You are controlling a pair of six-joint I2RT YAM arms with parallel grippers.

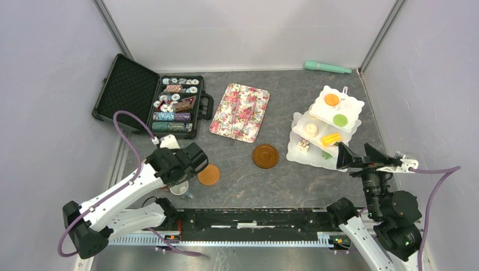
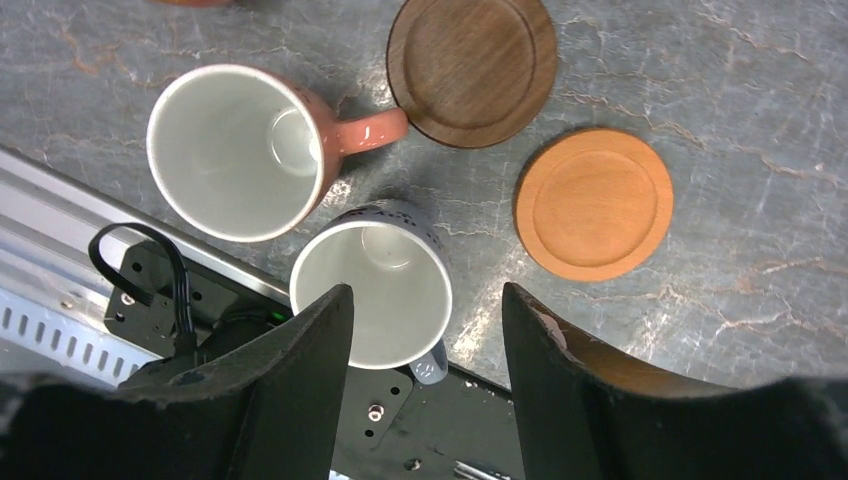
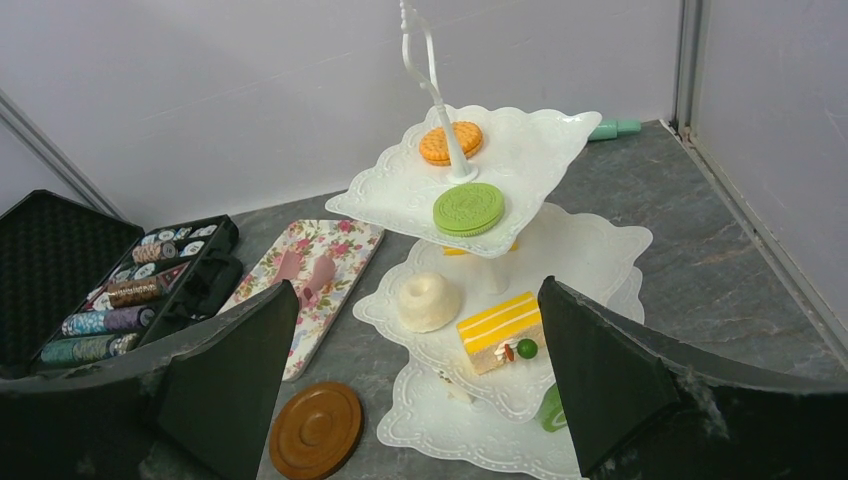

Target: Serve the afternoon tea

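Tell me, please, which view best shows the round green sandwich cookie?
The right wrist view: the round green sandwich cookie lies close and unobstructed atop the white scalloped stand. Top external shows it only as a small disc; left wrist misses it.

Bright, even light from above; shadows faint. The left end effector looks soft-edged and dark; the table beyond it is sharp.

Mugs look glossy and glazed, saucers matt wood, stand shiny embossed plastic.
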